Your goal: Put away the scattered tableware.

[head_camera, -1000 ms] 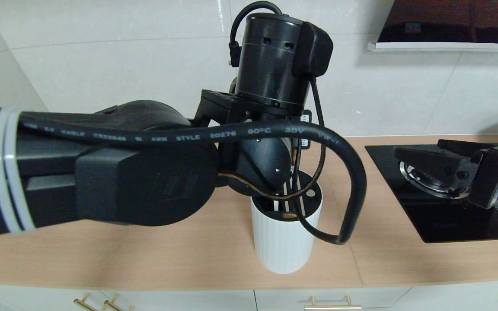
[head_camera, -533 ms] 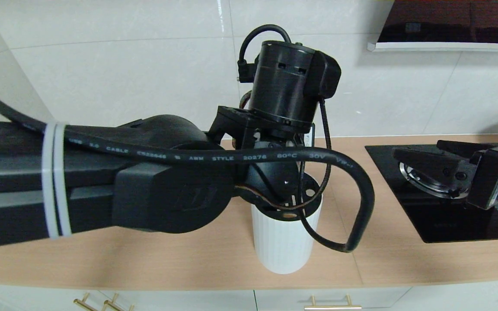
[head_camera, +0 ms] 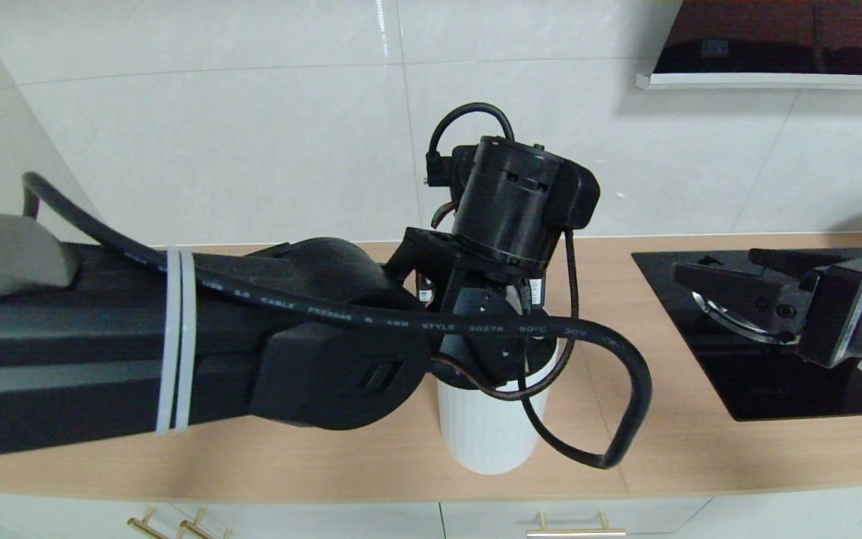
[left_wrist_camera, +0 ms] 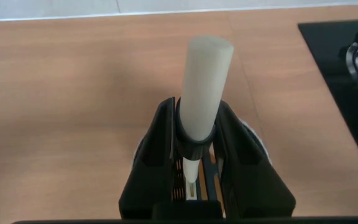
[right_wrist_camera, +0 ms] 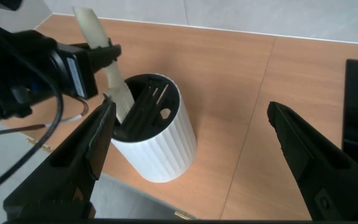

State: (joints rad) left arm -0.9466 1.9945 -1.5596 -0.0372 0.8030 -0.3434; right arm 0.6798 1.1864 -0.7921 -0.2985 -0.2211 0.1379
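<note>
Fingers (left_wrist_camera: 162,140) of the left gripper (left_wrist_camera: 196,118) are clamped from both sides on a utensil (left_wrist_camera: 205,74) with a pale, rounded handle, gripping it at its dark collar. The right wrist view shows the utensil (right_wrist_camera: 118,87) leaning, its lower end dipping into the dark slotted top of the white ribbed holder (right_wrist_camera: 160,155). Its working end is hidden, so I cannot tell what kind of utensil it is. Nothing else stands in the slots. The holder (head_camera: 487,438) stands near the front edge of the desk (head_camera: 176,471), directly under the left wrist. Farther right, the right gripper (head_camera: 714,263) hovers with its fingers wide apart and nothing between them, above the black stove (head_camera: 775,397).

The step in hand looks like seating this utensil in the holder. The next move seems to call for bringing it more upright over a free slot, easing it down until it bears on the bottom, then parting the fingers and lifting straight out so the cable and wrist do not drag the holder over.

Against the earlier frames, the left wrist has sunk and now covers the holder's opening, which showed plainly a second ago. The cable loop has dropped with it. The right gripper has barely moved, while the holder and stove have kept their places.
</note>
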